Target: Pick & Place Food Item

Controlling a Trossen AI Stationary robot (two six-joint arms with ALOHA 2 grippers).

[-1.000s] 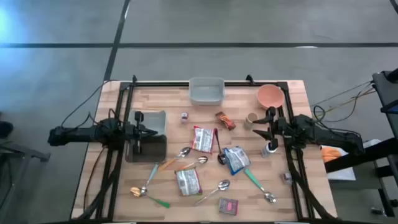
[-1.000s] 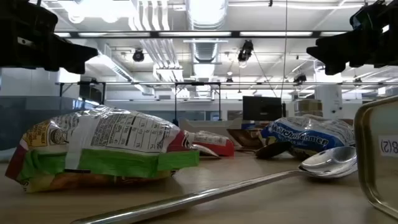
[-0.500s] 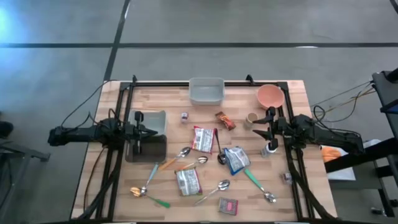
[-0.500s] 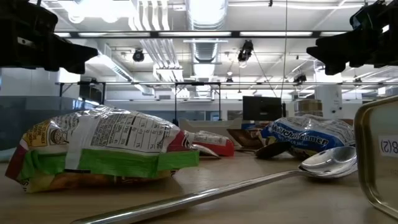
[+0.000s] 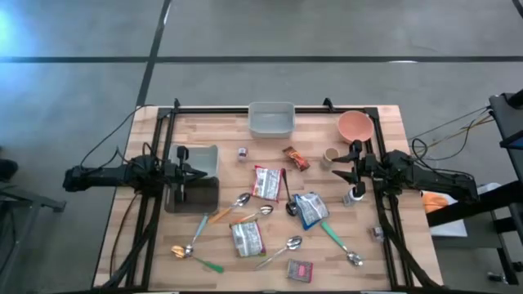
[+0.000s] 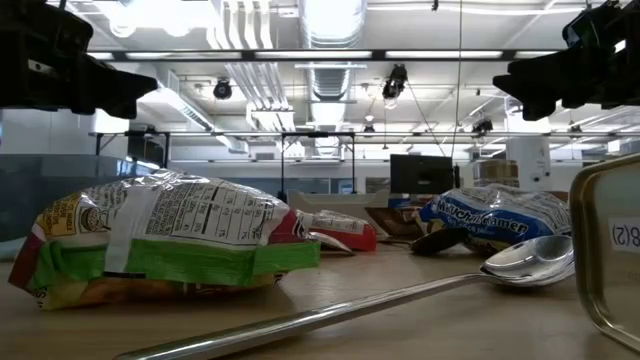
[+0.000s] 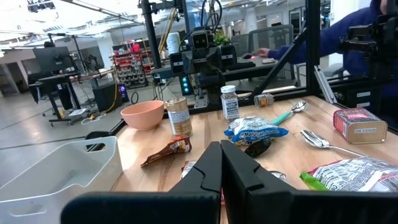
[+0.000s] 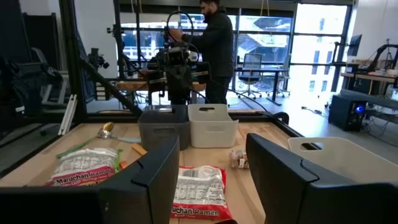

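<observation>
Left tool point(image 7: 221, 163) pressed together, empty; right tool point(image 8: 211, 171) spread, empty, above table point(image 5: 384, 131).

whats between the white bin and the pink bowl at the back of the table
Nothing: in the high view the stretch of wood between the white bin and the pink bowl is bare. The small cup stands nearer, off that line.

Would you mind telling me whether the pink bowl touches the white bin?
Apart. The high view shows bare table between the pink bowl and the white bin.
</observation>
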